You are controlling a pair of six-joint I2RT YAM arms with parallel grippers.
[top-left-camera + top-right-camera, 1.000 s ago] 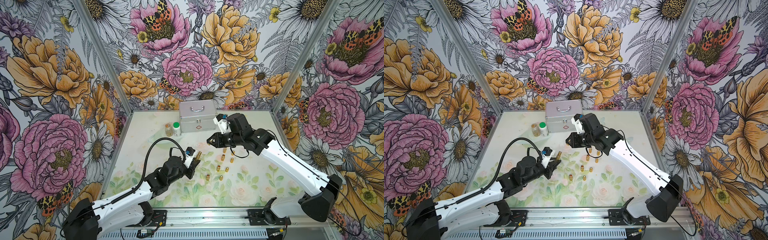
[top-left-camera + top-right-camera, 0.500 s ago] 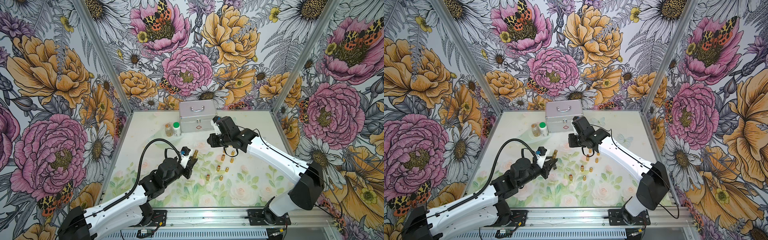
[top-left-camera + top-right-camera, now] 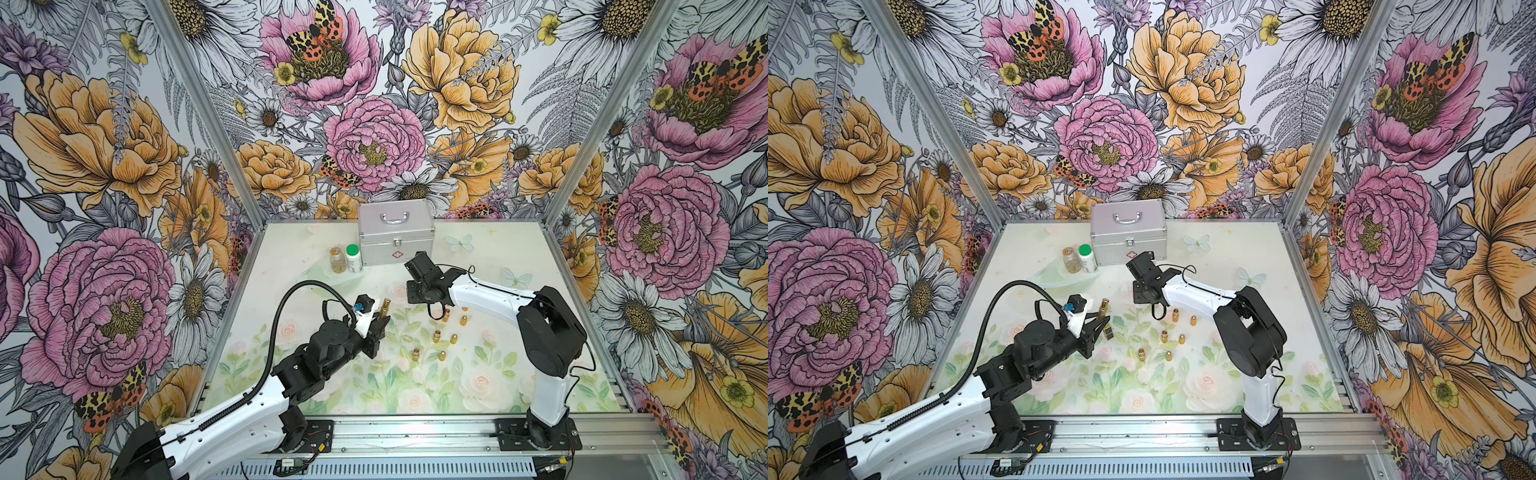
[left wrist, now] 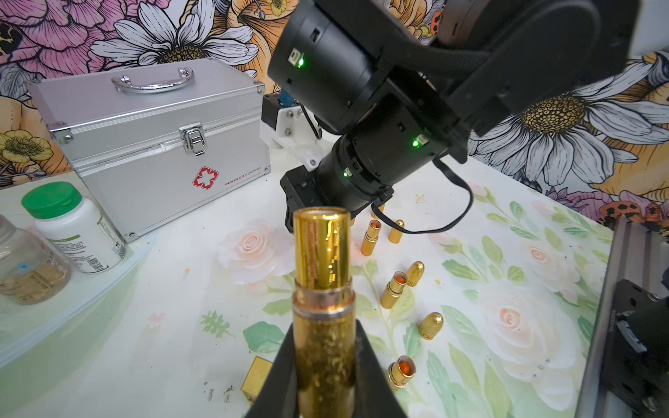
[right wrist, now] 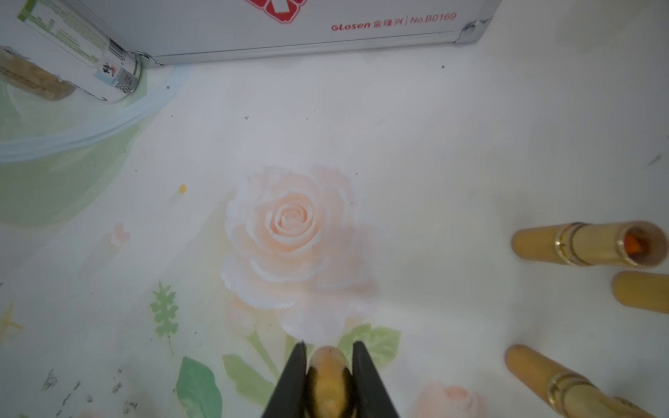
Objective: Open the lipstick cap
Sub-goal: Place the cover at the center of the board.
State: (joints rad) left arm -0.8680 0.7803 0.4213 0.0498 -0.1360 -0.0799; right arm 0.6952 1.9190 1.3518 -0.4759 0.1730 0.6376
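Observation:
My left gripper (image 4: 324,336) is shut on the glittery gold body of the lipstick (image 4: 323,253). The lipstick's shiny gold upper section sticks out past the fingers. In both top views the lipstick (image 3: 384,307) (image 3: 1103,306) points up and away from the left gripper (image 3: 379,323) near the mat's middle. My right gripper (image 5: 327,349) is shut on a small rounded gold cap (image 5: 327,372) and hangs over a printed rose, apart from the lipstick. In a top view the right gripper (image 3: 417,296) is just beyond and to the right of the left one.
A silver case (image 3: 395,237) stands at the back. A green-capped bottle (image 3: 353,257) and a clear jar (image 3: 337,259) stand to its left. Several small gold lipsticks and caps (image 3: 436,336) stand on the mat in the middle. A gold block (image 4: 257,376) lies below the left fingers.
The right arm has folded its elbow back toward its base, with the gripper coming down much lower. The left gripper with the lipstick has shifted a little to the left.

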